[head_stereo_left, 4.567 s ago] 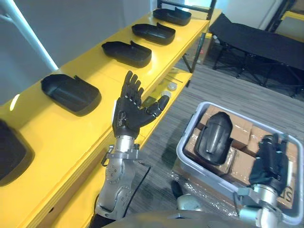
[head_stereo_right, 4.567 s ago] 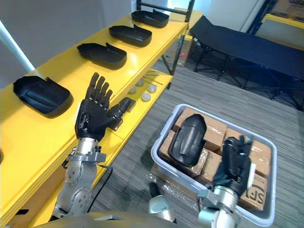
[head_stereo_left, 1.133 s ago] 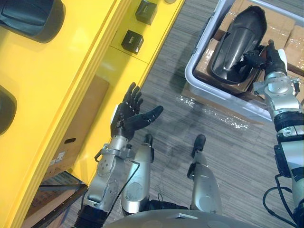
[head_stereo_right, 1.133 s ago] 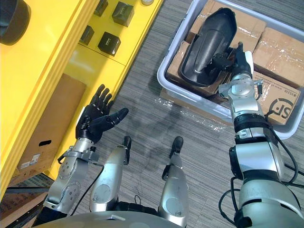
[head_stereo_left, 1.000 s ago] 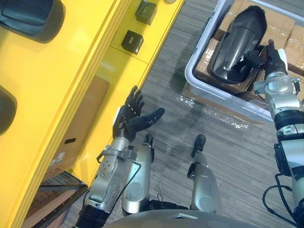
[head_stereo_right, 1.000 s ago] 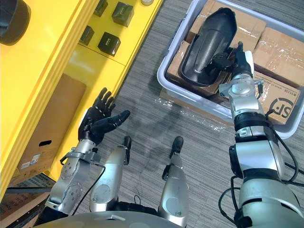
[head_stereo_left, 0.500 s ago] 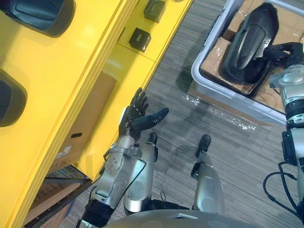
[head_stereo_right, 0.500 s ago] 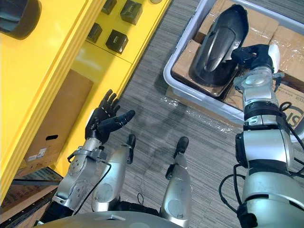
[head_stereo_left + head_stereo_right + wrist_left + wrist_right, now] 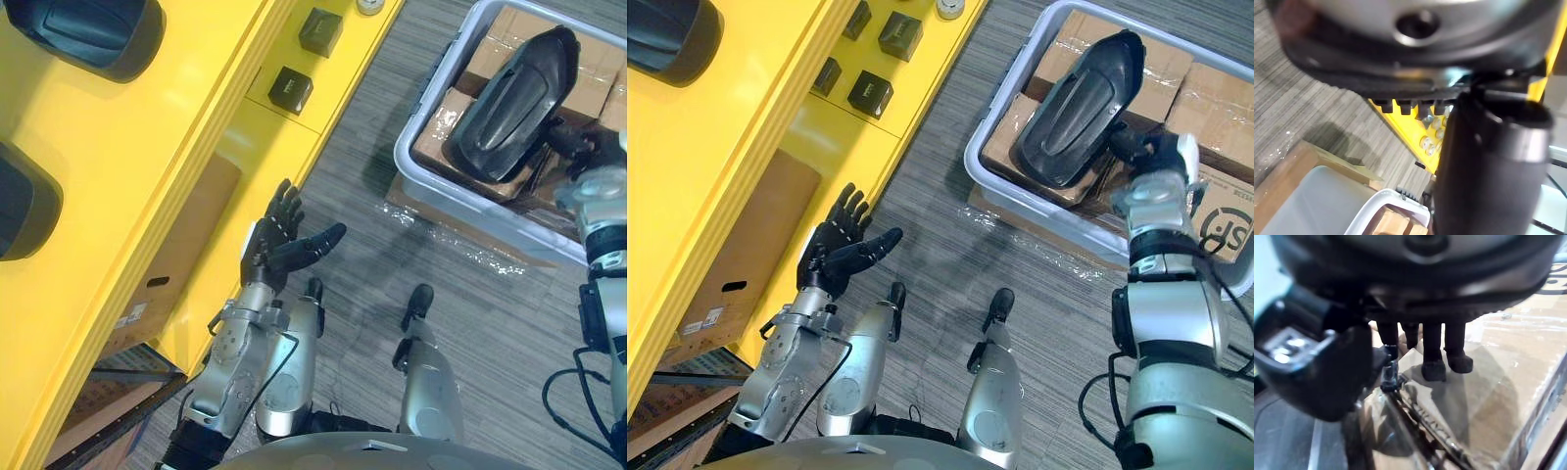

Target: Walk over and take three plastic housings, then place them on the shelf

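- Right robot hand (image 9: 1151,152) was beside the black plastic housing (image 9: 1078,98), tilted up in the grey plastic bin (image 9: 991,106).
- Left robot hand (image 9: 835,250) was spread, empty.
- Placing it on the yellow shelf (image 9: 118,147) was not yet done.

The silver-grey left arm is bent at the elbow with the forearm raised. Its dark left hand (image 9: 275,245) hovers with fingers straight and spread, thumb stuck out sideways. The right arm reaches forward, nearly straight, and the dark right hand (image 9: 1149,150) curls its fingers beside a black plastic housing (image 9: 1078,103).
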Controlling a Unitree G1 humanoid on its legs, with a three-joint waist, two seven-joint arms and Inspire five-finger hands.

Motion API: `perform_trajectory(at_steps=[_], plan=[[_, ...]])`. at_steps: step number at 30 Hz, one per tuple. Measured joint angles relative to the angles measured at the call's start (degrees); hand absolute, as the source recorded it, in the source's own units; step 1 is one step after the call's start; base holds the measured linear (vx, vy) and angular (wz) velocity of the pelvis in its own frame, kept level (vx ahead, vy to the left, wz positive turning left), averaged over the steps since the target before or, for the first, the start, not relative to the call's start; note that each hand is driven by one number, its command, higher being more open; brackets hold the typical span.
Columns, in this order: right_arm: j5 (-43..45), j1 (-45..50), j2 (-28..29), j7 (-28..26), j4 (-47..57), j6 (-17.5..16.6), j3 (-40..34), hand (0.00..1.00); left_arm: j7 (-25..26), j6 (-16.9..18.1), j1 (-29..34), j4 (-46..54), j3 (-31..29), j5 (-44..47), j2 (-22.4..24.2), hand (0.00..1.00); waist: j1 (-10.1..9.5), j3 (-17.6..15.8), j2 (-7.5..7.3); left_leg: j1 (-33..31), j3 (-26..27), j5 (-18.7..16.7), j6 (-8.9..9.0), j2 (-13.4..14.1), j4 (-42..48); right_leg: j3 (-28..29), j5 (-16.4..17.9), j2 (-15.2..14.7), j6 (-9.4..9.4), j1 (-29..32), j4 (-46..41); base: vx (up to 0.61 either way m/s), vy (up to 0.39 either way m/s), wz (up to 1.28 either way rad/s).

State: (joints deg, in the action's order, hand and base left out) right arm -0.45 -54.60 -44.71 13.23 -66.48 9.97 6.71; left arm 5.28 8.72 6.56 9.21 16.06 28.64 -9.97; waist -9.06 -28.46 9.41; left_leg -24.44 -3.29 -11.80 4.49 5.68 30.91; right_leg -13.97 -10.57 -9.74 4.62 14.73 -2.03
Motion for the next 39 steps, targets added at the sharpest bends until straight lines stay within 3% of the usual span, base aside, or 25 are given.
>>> perform_trajectory(at_steps=[7, 14, 15, 20, 23, 27, 29, 36, 39], plan=[[-1.5, 5.8, 0.1, 3.7, 6.3, 0.5, -0.5, 0.0, -0.6, 0.0, 1.7, 0.2, -0.2, 0.0, -0.6, 1.0, -0.04, -0.1, -0.75, 0.8, 0.1, 0.0, 0.15, 0.5, 0.0, 0.2, -0.3, 0.5, 0.48, -0.8, 0.1, -0.03, 0.018, -0.01], [-3.7, 11.2, 0.5, 8.0, 16.7, 1.6, -1.8, 0.0, -1.8, 0.0, 3.0, 3.0, -1.4, 0.0, -2.0, 1.0, 1.7, 0.2, -3.53, 2.0, 0.7, 0.0, 0.45, 1.2, -1.0, 0.8, -0.7, 1.0, 0.66, -1.4, 0.9, 0.0, 0.016, -0.06], [-3.7, 12.2, 0.5, 8.7, 18.6, 1.5, -1.9, 1.0, -1.8, -0.1, 3.4, 3.7, -1.5, 0.0, -2.1, 1.0, 1.7, 0.3, -4.16, 2.6, 1.4, 0.1, 0.47, 1.3, -1.4, 1.4, -0.9, 1.0, 0.69, -1.5, 1.3, 0.0, 0.04, -0.2], [-3.8, 15.7, 1.9, 15.3, 26.3, -1.5, -5.9, 1.0, -1.9, -0.1, 5.0, 7.0, -1.4, 0.0, -2.1, 1.0, 3.07, 0.3, -4.69, 3.2, 1.8, 0.1, 0.51, 1.3, -2.0, 1.6, -0.9, 1.0, 0.68, -1.8, 1.6, 0.0, 0.02, -0.05], [-3.8, 18.1, 2.2, 17.2, 34.4, -8.1, -6.8, 1.0, -1.8, -0.1, 5.1, 7.0, -1.4, 0.0, -1.7, 1.0, 3.34, 0.3, -4.74, 4.2, 2.6, 0.3, 0.66, 1.3, -3.2, 1.9, -1.0, 0.8, 0.9, -2.1, 2.0, 0.0, 0.028, -0.08], [-3.7, 18.3, 4.2, 14.6, 41.1, -15.8, -6.4, 1.0, -2.2, -0.1, 5.0, 7.0, -1.4, 0.0, -1.1, 1.0, 3.18, 0.4, -5.04, 5.9, 2.8, 0.9, 1.03, 1.3, -5.1, 1.8, -1.0, 0.9, 0.92, -3.0, 2.6, 0.0, 0.005, -0.01], [-3.7, 18.3, 5.0, 12.1, 41.4, -17.6, -4.6, 1.0, -2.3, -0.1, 5.0, 7.0, -1.5, 0.0, -1.1, 1.0, 2.91, 0.7, -5.51, 6.0, 2.7, 1.3, 1.06, 1.3, -5.6, 1.6, -1.0, 0.9, 0.92, -3.0, 2.7, 0.01, 0.011, 0.06], [-3.4, 17.5, 10.4, 6.6, 34.9, -18.2, 1.1, 1.0, -2.1, -0.1, 4.6, 6.9, -1.3, -0.4, -1.2, 1.0, 1.74, 0.8, -5.67, 6.5, 1.4, 1.7, 1.08, 0.9, -6.2, 0.1, -1.0, 0.7, 0.91, -4.2, 2.7, 0.0, 0.028, 0.1], [-0.3, 16.3, 13.7, 4.7, 29.0, -16.1, 1.9, 1.0, -1.7, -0.1, 4.5, 6.9, -1.3, -2.3, -1.4, 1.0, 1.0, 0.8, -5.66, 6.5, 0.9, 2.1, 1.09, 0.8, -6.4, -0.2, -0.9, 0.7, 0.83, -4.4, 2.7, -0.03, 0.025, 0.09]])
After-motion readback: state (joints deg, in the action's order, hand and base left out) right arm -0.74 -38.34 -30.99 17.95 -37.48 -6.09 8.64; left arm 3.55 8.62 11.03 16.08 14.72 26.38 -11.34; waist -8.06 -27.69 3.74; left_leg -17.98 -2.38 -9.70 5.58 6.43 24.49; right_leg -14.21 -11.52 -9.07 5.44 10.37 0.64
